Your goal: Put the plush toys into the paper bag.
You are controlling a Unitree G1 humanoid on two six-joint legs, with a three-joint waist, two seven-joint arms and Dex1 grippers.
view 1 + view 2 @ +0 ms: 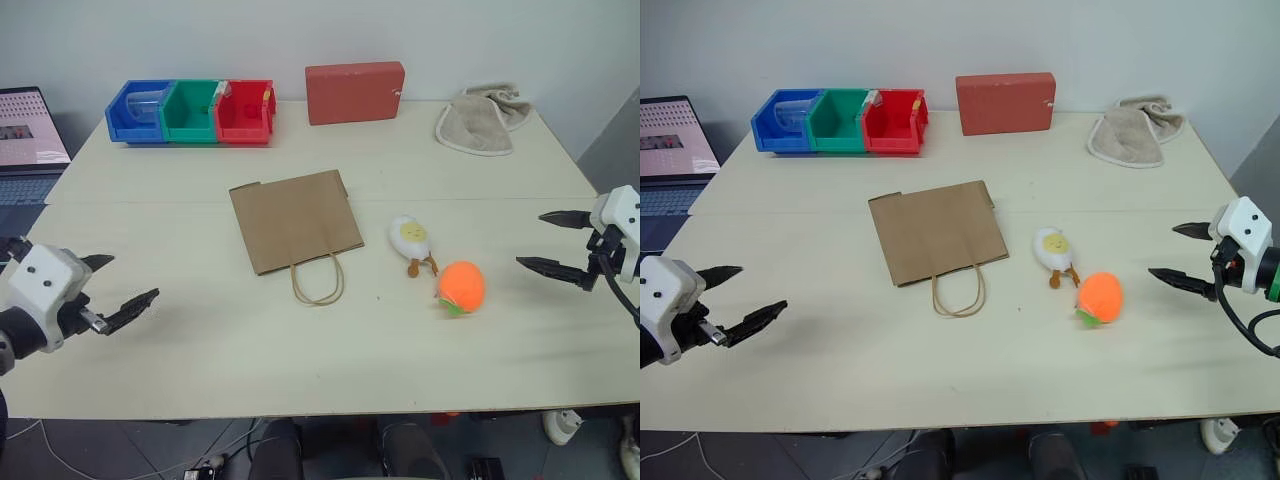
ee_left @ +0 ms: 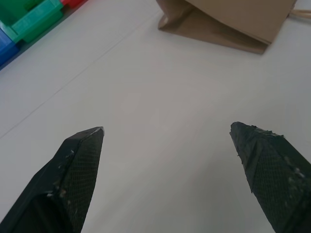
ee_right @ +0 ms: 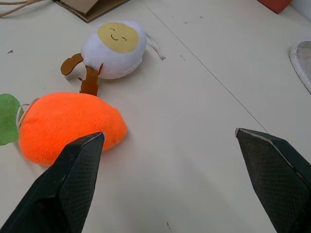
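Observation:
The brown paper bag (image 1: 295,219) lies flat at the middle of the table, its twine handles (image 1: 318,279) toward me. To its right lie the white egg plush (image 1: 410,236) and, nearer me, the orange fruit plush (image 1: 461,286) with a green leaf. My right gripper (image 1: 555,242) hovers open to the right of the orange plush, apart from it; its wrist view has the orange plush (image 3: 68,126) and egg plush (image 3: 114,47) ahead. At the table's left front my left gripper (image 1: 118,285) hangs open and empty, with a corner of the bag (image 2: 228,22) far ahead of it.
At the back stand blue, green and red bins (image 1: 192,110), a red box (image 1: 355,92) and a beige towel (image 1: 482,122). A laptop (image 1: 30,140) sits off the table's left edge. A seam (image 1: 480,198) crosses the tabletop.

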